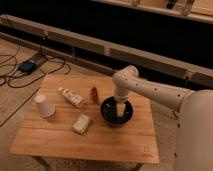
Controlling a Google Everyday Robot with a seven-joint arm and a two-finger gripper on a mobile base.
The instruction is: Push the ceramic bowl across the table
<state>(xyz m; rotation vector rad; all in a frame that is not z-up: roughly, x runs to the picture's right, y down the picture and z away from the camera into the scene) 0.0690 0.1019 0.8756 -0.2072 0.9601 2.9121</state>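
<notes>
The black ceramic bowl [111, 116] sits on the light wooden table [100, 142], right of centre. My gripper [121, 108] reaches down from the white arm and hangs inside the bowl. The gripper's tip hides part of the bowl's inside.
A white paper cup [45, 106] stands upside down at the table's left. A white box [82, 123] lies left of the bowl, with a pale bottle-like item [71, 97] and a small red object [94, 93] behind it. Cables and a black power block [29, 65] lie on the floor at left.
</notes>
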